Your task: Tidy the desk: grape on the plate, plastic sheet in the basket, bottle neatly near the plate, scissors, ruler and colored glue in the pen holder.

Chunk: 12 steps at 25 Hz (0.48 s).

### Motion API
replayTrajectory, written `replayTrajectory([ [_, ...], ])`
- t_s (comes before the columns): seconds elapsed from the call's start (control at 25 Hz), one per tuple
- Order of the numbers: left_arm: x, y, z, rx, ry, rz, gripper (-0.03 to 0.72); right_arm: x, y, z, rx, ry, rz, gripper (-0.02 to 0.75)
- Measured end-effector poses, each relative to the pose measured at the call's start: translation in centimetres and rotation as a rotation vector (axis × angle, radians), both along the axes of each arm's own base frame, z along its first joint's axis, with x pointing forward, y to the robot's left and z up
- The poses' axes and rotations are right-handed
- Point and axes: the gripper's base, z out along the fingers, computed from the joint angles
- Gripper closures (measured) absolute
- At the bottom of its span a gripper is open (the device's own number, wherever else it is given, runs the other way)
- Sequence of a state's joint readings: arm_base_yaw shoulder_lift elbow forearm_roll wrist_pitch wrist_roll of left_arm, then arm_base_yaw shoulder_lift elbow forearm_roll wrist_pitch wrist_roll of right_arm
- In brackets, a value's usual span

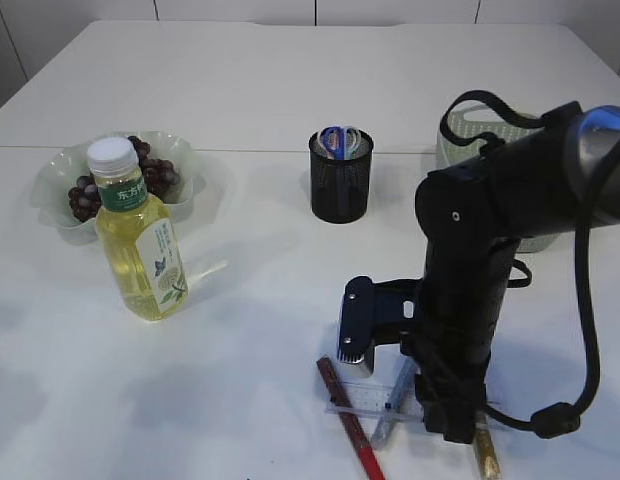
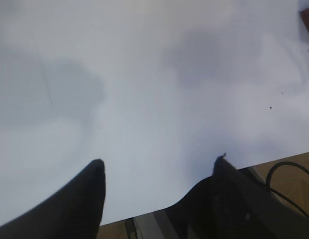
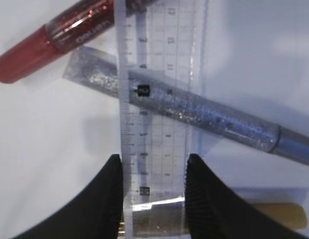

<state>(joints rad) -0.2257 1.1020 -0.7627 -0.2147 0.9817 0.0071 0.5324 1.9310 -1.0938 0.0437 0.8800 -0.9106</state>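
My right gripper (image 3: pixel 154 167) is down on the table with its jaws against both long edges of the clear ruler (image 3: pixel 159 74), which lies across a silver glitter glue stick (image 3: pixel 219 119). A red glue stick (image 3: pixel 60 40) lies beyond it and a gold one (image 3: pixel 279 214) under its near end. In the exterior view the ruler (image 1: pixel 375 402) and red glue (image 1: pixel 350 420) lie at the front right under the right arm. Grapes (image 1: pixel 155 172) sit on the plate (image 1: pixel 50 185). The bottle (image 1: pixel 140 240) stands in front of it. Scissors (image 1: pixel 340 140) stand in the pen holder (image 1: pixel 341 190). My left gripper (image 2: pixel 159 162) is open over bare table.
A pale green basket (image 1: pixel 470 125) stands at the back right, partly hidden by the right arm. The table's front edge shows just below my left gripper. I cannot make out the plastic sheet.
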Motion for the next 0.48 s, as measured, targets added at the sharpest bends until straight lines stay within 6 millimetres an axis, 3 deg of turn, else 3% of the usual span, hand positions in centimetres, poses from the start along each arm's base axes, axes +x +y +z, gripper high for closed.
replayTrajectory([
  [0.48,0.0,0.0,0.0,0.000,-0.002,0.000,0.200,-0.3,0.0,3.1,0.054,-0.062,-0.012,0.437],
])
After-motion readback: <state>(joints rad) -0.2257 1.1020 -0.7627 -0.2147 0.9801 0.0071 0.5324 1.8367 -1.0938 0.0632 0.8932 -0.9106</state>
